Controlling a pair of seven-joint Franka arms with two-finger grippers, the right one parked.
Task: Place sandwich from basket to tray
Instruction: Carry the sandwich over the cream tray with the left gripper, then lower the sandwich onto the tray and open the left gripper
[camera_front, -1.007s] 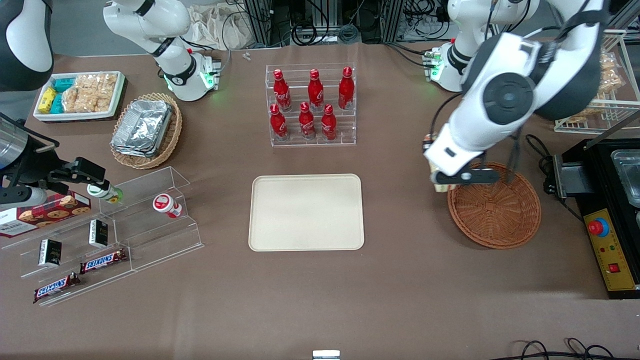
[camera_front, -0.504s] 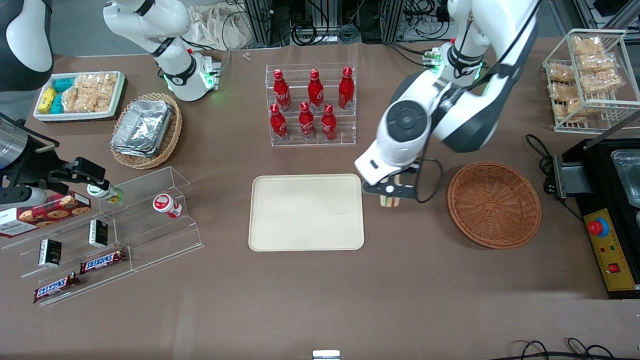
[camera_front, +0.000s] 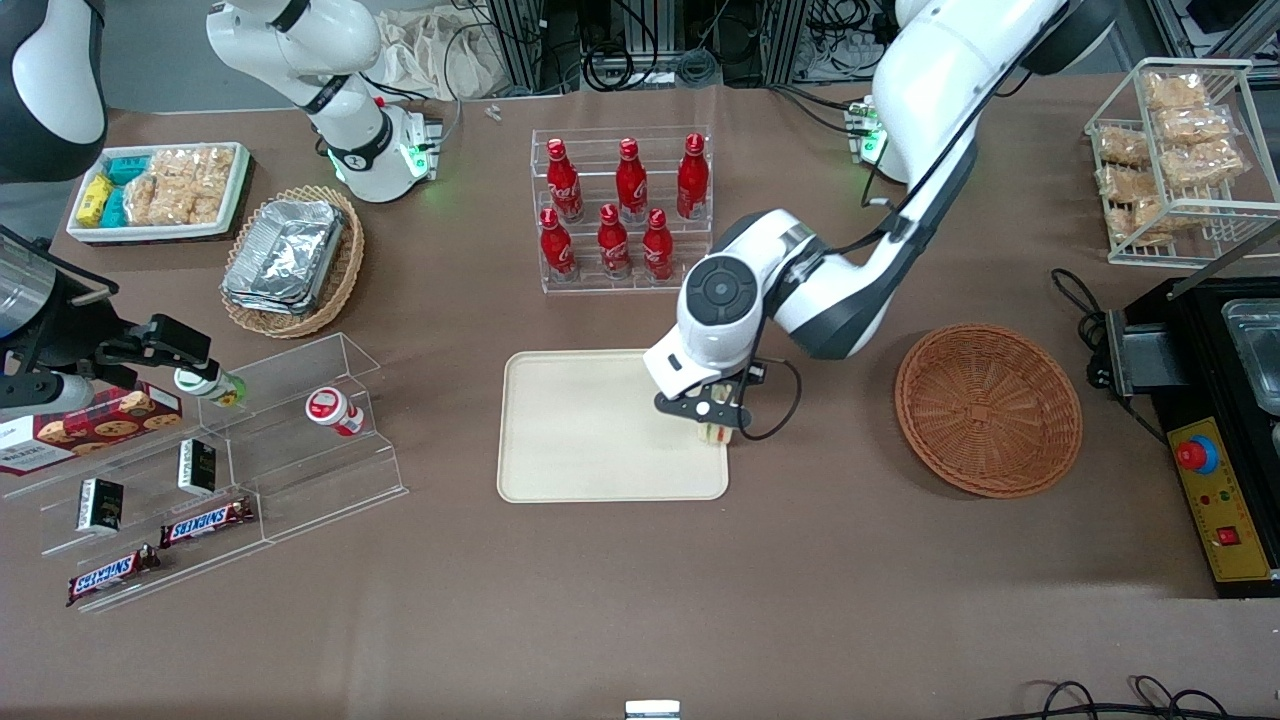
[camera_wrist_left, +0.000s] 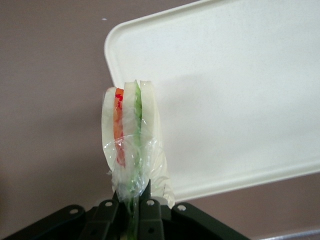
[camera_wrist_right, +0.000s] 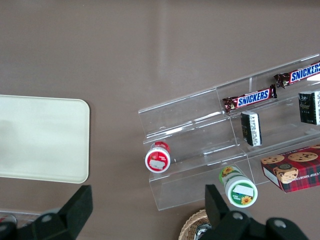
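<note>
The sandwich (camera_wrist_left: 131, 135) is a plastic-wrapped wedge of pale bread with red and green filling, and my left gripper (camera_wrist_left: 133, 200) is shut on the wrap at its base. In the front view the gripper (camera_front: 712, 418) holds the sandwich (camera_front: 714, 434) just above the cream tray (camera_front: 590, 430), over the tray's edge nearest the basket. In the wrist view the sandwich hangs over a rounded corner of the tray (camera_wrist_left: 240, 90). The round reddish-brown wicker basket (camera_front: 988, 408) sits empty toward the working arm's end of the table.
A clear rack of red bottles (camera_front: 622, 210) stands farther from the front camera than the tray. A tan oval basket of foil containers (camera_front: 292, 258), a white snack bin (camera_front: 158, 190) and a clear stepped shelf with candy bars (camera_front: 210, 470) lie toward the parked arm's end. A wire snack rack (camera_front: 1180, 150) and a black machine (camera_front: 1215, 410) flank the basket.
My gripper has carried the sandwich from the basket's rim, across the bare table, to the tray's edge. The basket is left empty.
</note>
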